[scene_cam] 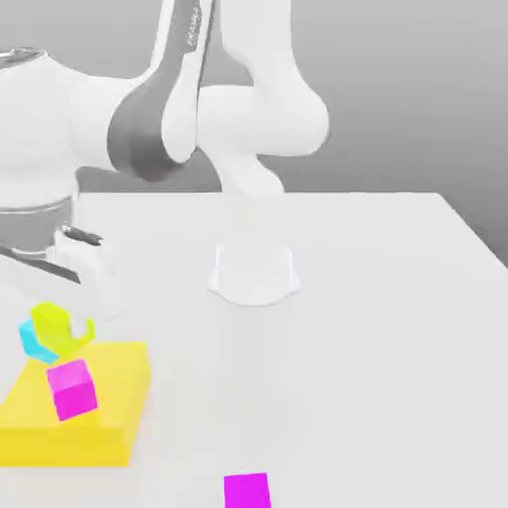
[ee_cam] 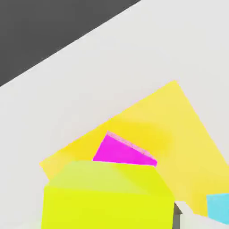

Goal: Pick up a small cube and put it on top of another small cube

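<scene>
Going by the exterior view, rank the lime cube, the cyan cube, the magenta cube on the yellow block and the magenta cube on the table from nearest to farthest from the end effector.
1. Lime cube: at the end effector, at that view's left.
2. Cyan cube: right beside the lime one.
3. Magenta cube on the yellow block: nearer the camera.
4. Magenta cube on the table: bottom edge, off to the right.
</scene>
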`<state>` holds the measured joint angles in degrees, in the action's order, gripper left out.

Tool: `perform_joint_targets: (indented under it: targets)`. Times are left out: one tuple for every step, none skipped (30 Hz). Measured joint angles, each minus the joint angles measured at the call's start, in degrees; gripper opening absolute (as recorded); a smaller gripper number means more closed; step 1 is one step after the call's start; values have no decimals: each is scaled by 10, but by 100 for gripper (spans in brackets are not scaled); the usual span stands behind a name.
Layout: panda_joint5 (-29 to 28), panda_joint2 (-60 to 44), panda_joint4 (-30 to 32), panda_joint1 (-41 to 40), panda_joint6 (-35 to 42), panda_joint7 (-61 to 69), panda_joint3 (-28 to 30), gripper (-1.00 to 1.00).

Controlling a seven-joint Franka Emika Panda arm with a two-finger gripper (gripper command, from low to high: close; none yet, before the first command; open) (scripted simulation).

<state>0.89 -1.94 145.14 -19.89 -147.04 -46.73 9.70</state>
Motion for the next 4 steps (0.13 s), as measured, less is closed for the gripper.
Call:
perform_joint_targets:
  targets:
    - [4, -13, 2, 0, -14, 3, -1, 100]
    - [4, -13, 2, 0, -14, 3, -1, 100]
    - [4, -13, 2, 0, -14, 3, -1, 100]
    - [4, -13, 2, 0, -14, 3, -1, 100]
